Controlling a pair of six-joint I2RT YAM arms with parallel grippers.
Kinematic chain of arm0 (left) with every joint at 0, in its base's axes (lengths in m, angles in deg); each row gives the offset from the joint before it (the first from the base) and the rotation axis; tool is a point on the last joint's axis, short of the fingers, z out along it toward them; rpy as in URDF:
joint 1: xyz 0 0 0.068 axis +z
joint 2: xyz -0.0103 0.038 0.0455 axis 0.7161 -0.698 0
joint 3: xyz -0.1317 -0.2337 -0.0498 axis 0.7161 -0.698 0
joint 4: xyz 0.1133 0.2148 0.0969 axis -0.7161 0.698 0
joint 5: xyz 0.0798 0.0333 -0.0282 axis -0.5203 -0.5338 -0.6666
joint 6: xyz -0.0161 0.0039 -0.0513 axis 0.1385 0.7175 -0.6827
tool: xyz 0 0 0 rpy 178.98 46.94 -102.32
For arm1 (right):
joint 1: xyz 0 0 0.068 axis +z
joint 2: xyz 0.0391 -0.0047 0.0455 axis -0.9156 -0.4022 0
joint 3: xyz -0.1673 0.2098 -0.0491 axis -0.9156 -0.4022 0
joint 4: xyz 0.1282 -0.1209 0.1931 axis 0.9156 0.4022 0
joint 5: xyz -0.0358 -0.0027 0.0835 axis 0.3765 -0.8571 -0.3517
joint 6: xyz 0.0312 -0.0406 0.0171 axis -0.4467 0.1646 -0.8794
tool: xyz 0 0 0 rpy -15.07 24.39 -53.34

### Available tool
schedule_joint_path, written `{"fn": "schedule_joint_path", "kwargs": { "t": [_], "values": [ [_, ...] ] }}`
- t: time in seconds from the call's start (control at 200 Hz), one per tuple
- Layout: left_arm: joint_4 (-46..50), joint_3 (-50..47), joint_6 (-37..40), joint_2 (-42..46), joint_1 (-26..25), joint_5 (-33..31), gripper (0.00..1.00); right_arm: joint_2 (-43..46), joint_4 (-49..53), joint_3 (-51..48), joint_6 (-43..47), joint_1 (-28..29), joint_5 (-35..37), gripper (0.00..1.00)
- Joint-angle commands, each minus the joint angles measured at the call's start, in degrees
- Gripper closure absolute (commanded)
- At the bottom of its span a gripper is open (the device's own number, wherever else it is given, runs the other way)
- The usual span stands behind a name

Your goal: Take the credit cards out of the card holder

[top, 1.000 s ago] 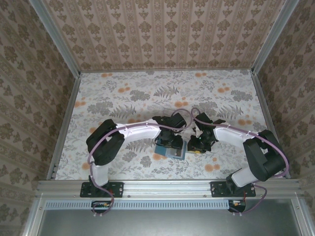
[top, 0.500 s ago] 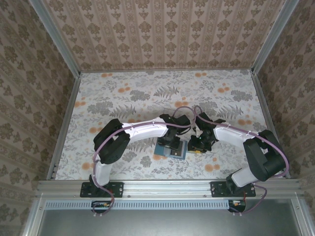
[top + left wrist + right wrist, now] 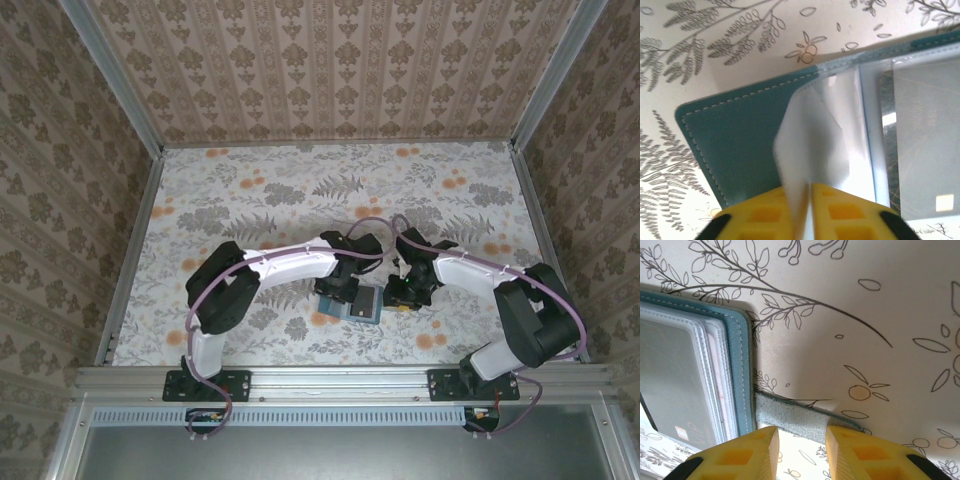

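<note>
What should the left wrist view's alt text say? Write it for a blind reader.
The left gripper pinches, between yellow fingers, a clear plastic sleeve of the open teal card holder, which lies on the floral-print table. To the right, a card shows through more clear pockets.

1. Seen from above, the light is soft and even, with pale shadows under both arms on the table (image 3: 250, 190). The walls splay toward the picture's edges.
2. At the left gripper (image 3: 799, 189), the yellow fingers (image 3: 765, 215) are blurred, too near the lens. The clear sleeve (image 3: 815, 135) pinched between the jaws glows white and washed out.
3. Right of those jaws, glare streaks the plastic over the card holder (image 3: 740, 145). Ahead of it, a grey shadow lies on the table.
4. At the right gripper (image 3: 801, 434), the fingers are soft too. A faint shadow falls ahead of the jaws, and the printed pattern there is sharp.
</note>
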State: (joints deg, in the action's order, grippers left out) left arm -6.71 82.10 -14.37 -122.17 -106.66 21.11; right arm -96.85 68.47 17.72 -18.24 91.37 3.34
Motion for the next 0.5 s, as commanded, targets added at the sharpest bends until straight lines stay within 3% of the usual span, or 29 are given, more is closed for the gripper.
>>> {"fn": "schedule_joint_path", "kwargs": {
  "t": [0.0,0.08,0.275,0.495],
  "values": [
    [-5.22,-3.34,0.17,4.58,0.95,5.01,0.92,-1.5,3.53,0.76,2.01,0.32,4.75,0.68],
    [-6.22,-4.86,-0.4,5.62,1.34,5.48,0.96,-1.79,4.14,1.3,2.43,0.24,5.81,0.68],
    [-5.06,-7.56,-1.14,6.36,1.18,4.68,0.96,-3.4,6.09,3.59,3.92,0.23,8.82,0.68],
    [-2.55,-8.45,-2.62,5.48,0.47,2.47,0.81,-3.78,8.45,5.81,5.28,0.23,10.96,0.68]
  ]
}}
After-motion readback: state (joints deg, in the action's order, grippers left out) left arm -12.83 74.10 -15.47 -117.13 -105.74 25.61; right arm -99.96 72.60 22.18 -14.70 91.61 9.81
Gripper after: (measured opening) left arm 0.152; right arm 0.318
